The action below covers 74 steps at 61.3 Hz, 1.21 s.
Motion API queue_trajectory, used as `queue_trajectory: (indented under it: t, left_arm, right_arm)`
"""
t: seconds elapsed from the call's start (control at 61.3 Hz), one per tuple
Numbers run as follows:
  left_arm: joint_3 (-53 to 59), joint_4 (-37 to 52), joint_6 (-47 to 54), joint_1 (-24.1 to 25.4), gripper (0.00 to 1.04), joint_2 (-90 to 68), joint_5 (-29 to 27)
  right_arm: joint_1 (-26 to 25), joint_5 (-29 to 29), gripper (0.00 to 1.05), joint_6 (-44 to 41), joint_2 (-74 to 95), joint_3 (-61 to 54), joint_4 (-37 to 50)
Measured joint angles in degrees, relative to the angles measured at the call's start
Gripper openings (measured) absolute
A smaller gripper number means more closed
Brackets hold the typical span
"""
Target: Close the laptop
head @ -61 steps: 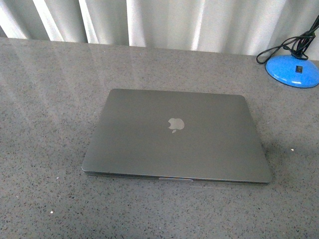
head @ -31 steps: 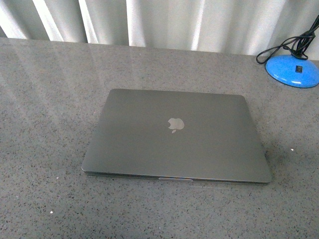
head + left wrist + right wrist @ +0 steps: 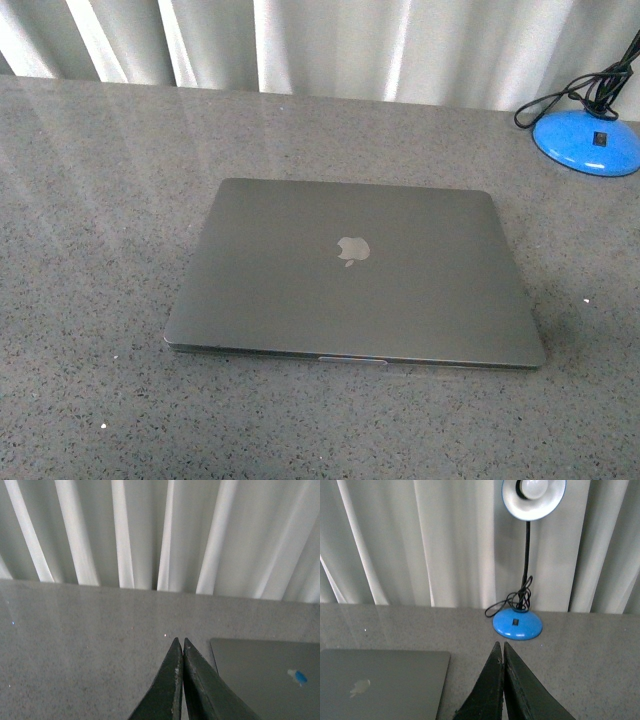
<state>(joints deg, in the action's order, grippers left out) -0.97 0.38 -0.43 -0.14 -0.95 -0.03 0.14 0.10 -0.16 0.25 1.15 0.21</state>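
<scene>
- My left tool [image 3: 179,680] is pinched together, empty, above the worktop [image 3: 90,200] beside the laptop [image 3: 355,275].
- The laptop lies flat mid-worktop, lid down, unchanged over the last second: I judge closing done.
- My right tool [image 3: 499,680] is likewise pinched, empty, facing the blue lamp [image 3: 517,622].

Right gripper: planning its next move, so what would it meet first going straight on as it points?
Likely the blue lamp base, ahead of the shut right gripper; only bare table lies between. Depth is unclear.
</scene>
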Motion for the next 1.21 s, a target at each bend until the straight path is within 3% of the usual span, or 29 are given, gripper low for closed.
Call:
queue_trajectory:
  t: [0.114, 0.147, 0.277, 0.62, 1.207]
  left_arm:
    - [0.0, -0.3, 0.0, 0.0, 0.04, 0.6, 0.0]
    - [0.0, -0.3, 0.0, 0.0, 0.09, 0.7, 0.0]
    - [0.0, -0.3, 0.0, 0.0, 0.40, 0.7, 0.0]
    - [0.0, -0.3, 0.0, 0.0, 1.00, 0.7, 0.0]
    - [0.0, -0.3, 0.1, 0.0, 0.98, 0.7, 0.0]
  right_arm:
    - [0.0, 0.0, 0.01, 0.0, 0.0, 0.0, -0.1]
    - [0.0, 0.0, 0.03, 0.0, 0.0, 0.0, -0.1]
    - [0.0, 0.0, 0.32, 0.0, 0.0, 0.0, -0.1]
    - [0.0, 0.0, 0.94, 0.0, 0.0, 0.0, -0.1]
    - [0.0, 0.0, 0.95, 0.1, 0.0, 0.0, -0.1]
